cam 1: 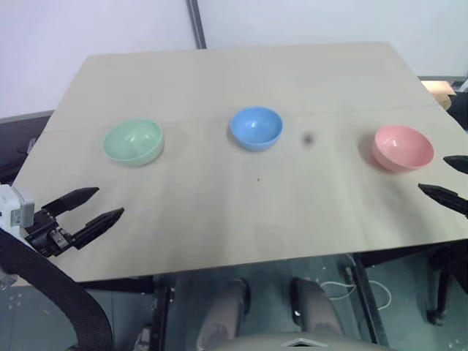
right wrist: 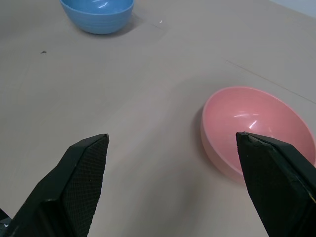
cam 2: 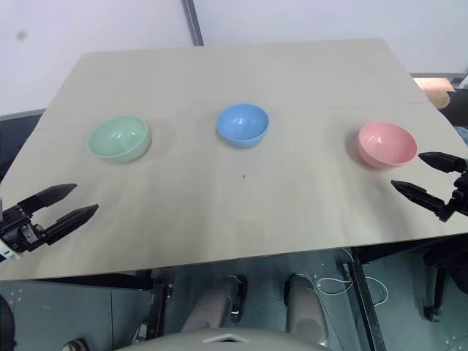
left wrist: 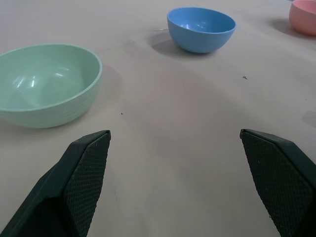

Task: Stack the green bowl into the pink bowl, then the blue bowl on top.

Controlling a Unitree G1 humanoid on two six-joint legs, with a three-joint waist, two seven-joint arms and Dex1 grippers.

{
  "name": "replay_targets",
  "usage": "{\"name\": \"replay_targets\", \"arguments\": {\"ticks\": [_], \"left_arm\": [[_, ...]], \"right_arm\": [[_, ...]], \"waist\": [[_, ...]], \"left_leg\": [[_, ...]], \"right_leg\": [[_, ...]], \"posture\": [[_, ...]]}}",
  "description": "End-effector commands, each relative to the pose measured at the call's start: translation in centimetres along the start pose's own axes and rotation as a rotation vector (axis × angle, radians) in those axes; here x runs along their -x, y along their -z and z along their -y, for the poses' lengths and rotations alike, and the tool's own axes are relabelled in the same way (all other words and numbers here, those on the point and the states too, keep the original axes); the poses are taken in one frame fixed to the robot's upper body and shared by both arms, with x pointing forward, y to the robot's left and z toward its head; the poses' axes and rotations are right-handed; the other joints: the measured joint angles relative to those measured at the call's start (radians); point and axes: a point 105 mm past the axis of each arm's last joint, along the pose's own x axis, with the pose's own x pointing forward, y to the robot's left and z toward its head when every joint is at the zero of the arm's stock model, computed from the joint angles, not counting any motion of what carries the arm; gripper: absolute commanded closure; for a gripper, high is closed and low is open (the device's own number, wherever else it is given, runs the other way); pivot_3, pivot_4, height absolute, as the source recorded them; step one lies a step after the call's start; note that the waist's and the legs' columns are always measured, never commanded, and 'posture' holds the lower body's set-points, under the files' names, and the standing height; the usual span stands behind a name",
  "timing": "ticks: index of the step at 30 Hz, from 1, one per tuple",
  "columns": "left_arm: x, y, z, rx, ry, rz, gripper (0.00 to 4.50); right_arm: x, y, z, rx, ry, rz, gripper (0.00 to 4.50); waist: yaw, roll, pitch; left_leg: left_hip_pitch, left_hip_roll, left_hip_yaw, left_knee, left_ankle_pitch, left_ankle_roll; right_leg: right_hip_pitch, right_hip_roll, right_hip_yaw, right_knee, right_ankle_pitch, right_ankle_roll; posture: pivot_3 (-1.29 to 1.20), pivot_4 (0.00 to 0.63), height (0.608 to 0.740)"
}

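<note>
Three small bowls stand apart in a row on the pale wooden table [cam 1: 241,73]. The green bowl [cam 1: 133,141] is at the left, the blue bowl [cam 1: 257,128] in the middle, the pink bowl [cam 1: 402,148] at the right. All are upright and empty. My left gripper [cam 1: 96,205] hovers open near the table's front left, short of the green bowl [left wrist: 47,84]. Over the front right edge my right gripper [cam 2: 423,174] is open too, just in front of the pink bowl [right wrist: 256,131]. Neither touches a bowl.
A small dark speck [cam 1: 308,138] lies in front of the blue bowl. A cardboard-coloured object [cam 1: 439,91] sits beyond the table's right edge. Wide bare tabletop lies in front of and behind the bowls.
</note>
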Motion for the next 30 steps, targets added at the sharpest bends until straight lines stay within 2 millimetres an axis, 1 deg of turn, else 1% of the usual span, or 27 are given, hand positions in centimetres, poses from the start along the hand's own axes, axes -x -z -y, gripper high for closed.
{"name": "replay_targets", "arguments": {"ticks": [1,4,8,11,13,15,17,19,22,24,26,30], "left_arm": [[-0.2,-1.2,0.0,-0.043,0.005,0.022,0.07],[-1.2,-1.9,0.0,-0.063,0.001,0.064,0.07],[-1.9,-2.3,0.2,-0.086,0.002,0.093,0.07],[-3.2,-2.4,0.3,-0.12,-0.002,0.102,0.07],[-4.3,-2.7,0.2,-0.175,-0.035,0.085,0.07],[-5.1,-2.9,0.0,-0.27,-0.074,0.049,0.07],[-5.8,-3.4,0.3,-0.35,-0.055,0.054,0.07],[-6.6,-4.1,0.9,-0.355,0.014,0.093,0.07],[-6.9,-5.4,2.4,-0.231,0.192,0.186,0.07],[-6.1,-6.4,4.1,-0.159,0.367,0.261,0.07],[-5.5,-7.0,5.2,-0.117,0.489,0.295,0.07],[-5.5,-8.0,6.2,-0.128,0.617,0.318,0.07]], "right_arm": [[0.6,-1.4,0.1,0.044,0.006,0.025,0.0],[0.3,-1.5,-0.1,0.049,-0.013,0.039,0.0],[0.0,-1.5,-0.3,0.072,-0.027,0.055,0.0],[-0.8,-1.5,-1.0,0.073,-0.045,0.074,0.0],[-1.5,-1.7,-1.4,0.076,-0.057,0.098,0.0],[-2.2,-1.8,-1.7,0.081,-0.062,0.103,0.0],[-3.4,-1.5,-1.7,0.111,-0.035,0.095,0.0],[-4.8,-1.1,-1.7,0.169,-0.003,0.062,0.0],[-6.5,-0.8,-1.0,0.217,0.059,0.022,0.0],[-7.5,-0.1,-0.1,0.229,0.099,-0.04,0.0],[-8.7,1.0,1.3,0.194,0.13,-0.116,0.0],[-10.1,2.3,3.8,0.166,0.188,-0.234,0.0]], "waist": [[0.0,0.0,0.0],[0.002,0.0,0.0],[0.003,0.0,0.0],[0.002,0.0,0.0],[0.003,0.0,0.0],[0.003,0.0,0.0],[0.002,-0.001,-0.001],[0.002,-0.001,-0.001],[0.002,-0.001,0.0],[-0.002,-0.001,0.0],[-0.004,-0.001,0.0],[-0.004,-0.001,0.0]], "left_leg": [[0.0,0.0,0.0,0.0,0.0,0.0],[0.0,0.0,0.0,0.0,0.0,0.0],[0.0,0.0,0.0,0.0,0.0,0.0],[0.0,0.0,0.001,0.0,0.0,0.0],[0.001,0.0,0.001,0.0,0.0,0.0],[0.0,0.0,0.001,0.001,0.0,0.0],[0.0,0.0,0.002,0.001,0.0,0.0],[0.001,0.0,0.002,0.001,0.0,0.0],[0.0,0.0,0.003,0.001,0.0,0.0],[0.0,0.0,0.003,0.001,0.002,0.003],[0.0,0.0,0.003,0.001,0.002,0.004],[0.001,0.001,0.007,0.002,0.002,0.004]], "right_leg": [[0.0,0.0,0.0,0.0,0.0,0.0],[0.0,0.0,0.0,0.0,0.0,0.0],[0.0,0.0,-0.001,0.0,0.0,0.0],[0.0,0.001,-0.001,0.0,0.0,0.0],[0.0,0.002,-0.001,0.0,0.0,0.0],[0.0,0.002,-0.001,0.0,0.0,0.0],[0.0,0.002,-0.001,0.0,0.0,0.0],[0.0,0.003,-0.001,0.0,0.001,0.0],[0.0,0.004,-0.002,0.0,0.001,0.0],[0.0,0.004,-0.002,0.001,0.001,0.0],[-0.001,0.004,-0.002,0.0,0.001,0.0],[-0.001,0.005,-0.002,0.001,0.002,-0.002]], "posture": [[0.0,0.15,0.74],[0.0,0.15,0.74],[0.0,0.15,0.74],[0.0,0.15,0.74],[0.0,0.15,0.74],[0.0,0.15,0.74],[0.0,0.15,0.74],[0.0,0.15,0.74],[0.0,0.15,0.74],[0.0,0.15,0.74],[0.0,0.15,0.74],[0.0,0.15,0.74]]}}
